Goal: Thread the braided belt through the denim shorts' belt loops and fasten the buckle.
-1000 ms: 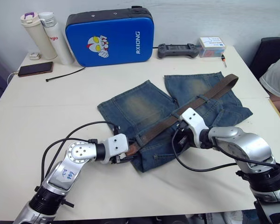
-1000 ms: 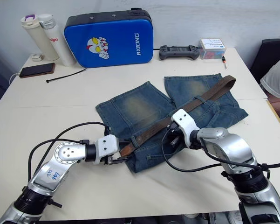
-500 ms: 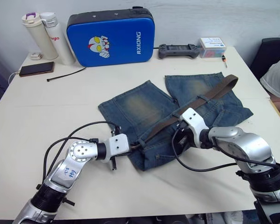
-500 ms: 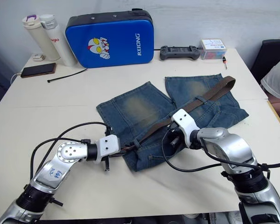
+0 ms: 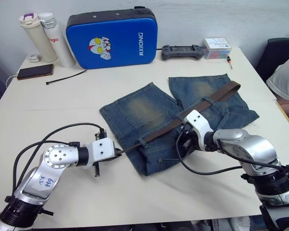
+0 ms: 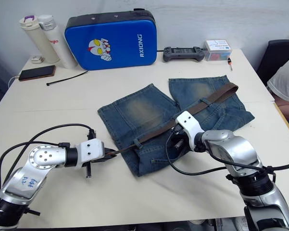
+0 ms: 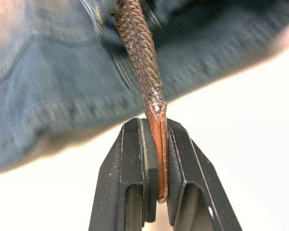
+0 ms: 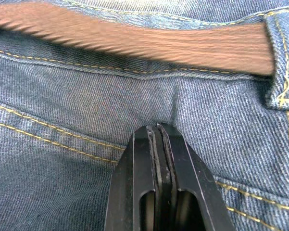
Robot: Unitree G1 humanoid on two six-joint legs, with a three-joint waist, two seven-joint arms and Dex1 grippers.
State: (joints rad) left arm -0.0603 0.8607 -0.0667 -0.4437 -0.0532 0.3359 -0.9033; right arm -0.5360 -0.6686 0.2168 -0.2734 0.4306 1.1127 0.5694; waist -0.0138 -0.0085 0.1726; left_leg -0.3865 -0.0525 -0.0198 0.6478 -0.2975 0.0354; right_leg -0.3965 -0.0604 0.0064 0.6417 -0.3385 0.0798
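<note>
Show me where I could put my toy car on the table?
Bare tabletop lies between the black cable tie and the denim shorts, and along the near edge. The back is crowded: bottles, phone, blue case, controller.

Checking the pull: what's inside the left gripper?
The left gripper is shut on the braided belt's tan leather tip. The clamped faces are hidden.

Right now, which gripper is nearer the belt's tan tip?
Left. The left gripper is shut on the tan tip of the braided belt, just off the denim shorts. The right gripper pinches denim mid-waistband, farther along the belt.
</note>
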